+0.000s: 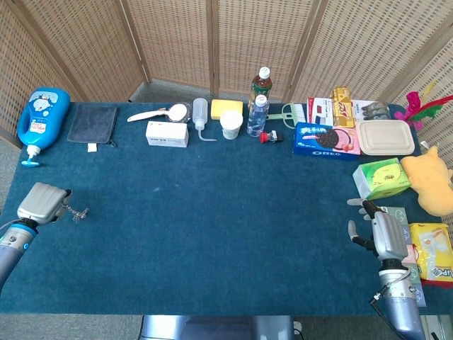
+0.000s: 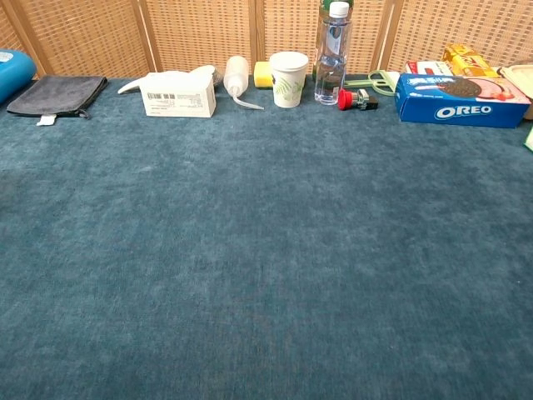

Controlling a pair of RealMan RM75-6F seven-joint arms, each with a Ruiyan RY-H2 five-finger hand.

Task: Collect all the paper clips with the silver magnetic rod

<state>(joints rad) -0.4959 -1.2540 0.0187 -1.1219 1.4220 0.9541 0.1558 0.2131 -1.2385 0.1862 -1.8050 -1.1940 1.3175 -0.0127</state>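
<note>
Fingers of the left hand (image 1: 40,202), lower left of frame, close on a silver magnetic rod (image 1: 69,209) tipped rightward with paper clips (image 1: 80,213); right hand (image 1: 382,236) rests open, far right.

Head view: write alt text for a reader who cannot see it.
Seen from above, the robot's left hand at the left edge of a blue-covered table holds a thin rod with a cluster of paper clips at its tip. The right hand rests empty near the right edge. Bottles, a cup and snack boxes line the far side.
</note>
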